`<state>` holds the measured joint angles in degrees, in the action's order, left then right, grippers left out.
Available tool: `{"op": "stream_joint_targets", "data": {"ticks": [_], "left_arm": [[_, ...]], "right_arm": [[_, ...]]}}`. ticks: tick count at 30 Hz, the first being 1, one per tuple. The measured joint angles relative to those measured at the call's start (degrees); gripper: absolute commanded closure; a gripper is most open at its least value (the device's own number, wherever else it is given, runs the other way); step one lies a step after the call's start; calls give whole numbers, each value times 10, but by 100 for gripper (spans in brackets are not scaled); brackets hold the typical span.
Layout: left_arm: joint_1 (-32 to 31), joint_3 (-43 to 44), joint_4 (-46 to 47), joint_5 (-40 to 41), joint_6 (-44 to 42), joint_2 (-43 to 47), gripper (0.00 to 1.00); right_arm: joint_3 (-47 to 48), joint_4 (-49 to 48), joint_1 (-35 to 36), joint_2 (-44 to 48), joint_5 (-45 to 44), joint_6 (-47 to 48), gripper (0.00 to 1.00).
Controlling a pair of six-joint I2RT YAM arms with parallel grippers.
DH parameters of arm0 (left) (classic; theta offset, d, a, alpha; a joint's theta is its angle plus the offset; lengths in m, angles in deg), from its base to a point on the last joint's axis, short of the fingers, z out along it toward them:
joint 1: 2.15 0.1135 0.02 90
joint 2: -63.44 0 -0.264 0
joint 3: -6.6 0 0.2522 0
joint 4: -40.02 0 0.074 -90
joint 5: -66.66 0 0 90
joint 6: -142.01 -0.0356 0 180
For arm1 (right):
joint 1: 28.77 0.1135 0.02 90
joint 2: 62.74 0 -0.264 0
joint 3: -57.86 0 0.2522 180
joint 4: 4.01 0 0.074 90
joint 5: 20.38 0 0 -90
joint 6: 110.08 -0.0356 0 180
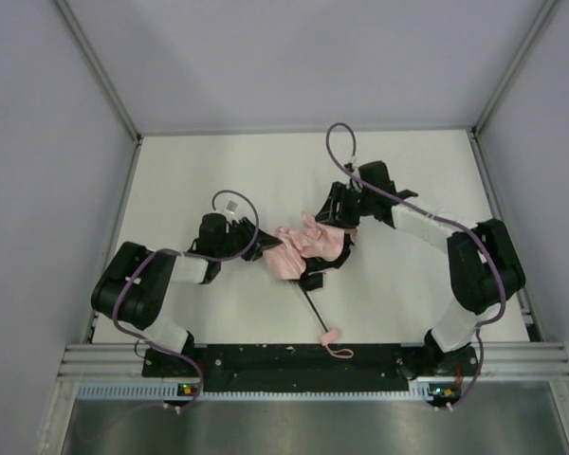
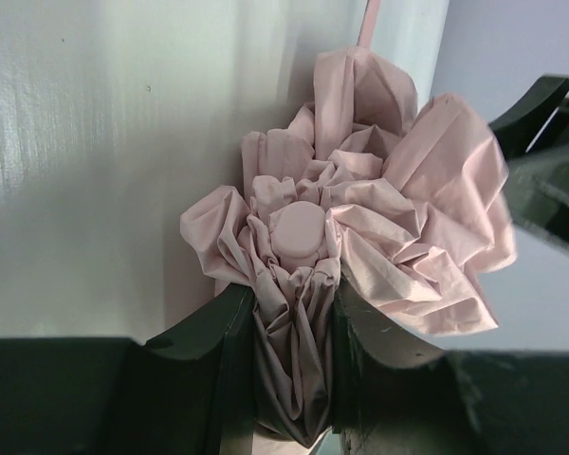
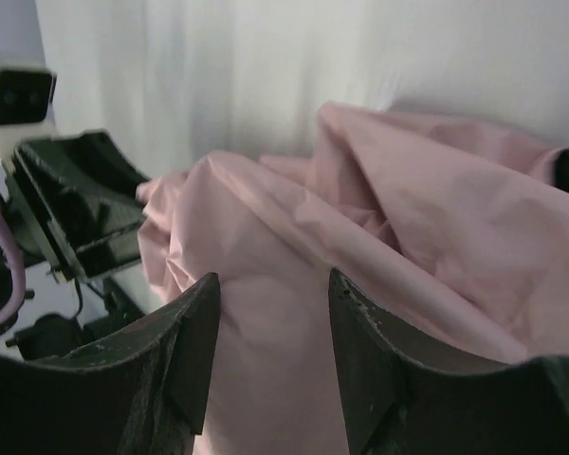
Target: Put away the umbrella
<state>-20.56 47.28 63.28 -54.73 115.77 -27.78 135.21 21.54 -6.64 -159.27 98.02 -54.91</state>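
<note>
Umbrella (image 1: 305,248): middle of surface (image 1: 209,171), canopy bunched, long axis running to handle (image 1: 330,335) by the near edge.
Left pincer (image 2: 294,313): clenched on the canopy's tip.
Right pincer (image 3: 273,303): parted, fabric just ahead, on the canopy's far-right side.

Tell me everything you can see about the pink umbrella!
The pale pink fabric folding umbrella lies on the white table, collapsed into a crumpled, loose bunch. Its thin black shaft sticks out toward the near edge, ending in a small pink handle with a strap. A round pink cap tops the bunched cloth. The left gripper pinches the fabric beside that cap; the right gripper is open by the cloth's other side.
</note>
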Motion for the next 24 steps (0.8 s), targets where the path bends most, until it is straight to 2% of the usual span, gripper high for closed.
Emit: {"op": "stream_joint_targets", "data": {"ticks": [4, 10, 18, 24], "left_arm": [[0, 0, 0, 8, 16, 0, 100], [-2, 0, -26, 28, 38, 0, 100], [-16, 32, -105, 67, 41, 15, 100], [-31, 118, -264, 105, 39, 15, 100]], "right_arm": [[-51, -62, 79, 1, 5, -48, 51], [-104, -118, 162, 9, -29, -78, 43], [-103, -137, 188, 6, -76, -7, 19], [-116, -143, 229, 31, -140, 99, 17]]}}
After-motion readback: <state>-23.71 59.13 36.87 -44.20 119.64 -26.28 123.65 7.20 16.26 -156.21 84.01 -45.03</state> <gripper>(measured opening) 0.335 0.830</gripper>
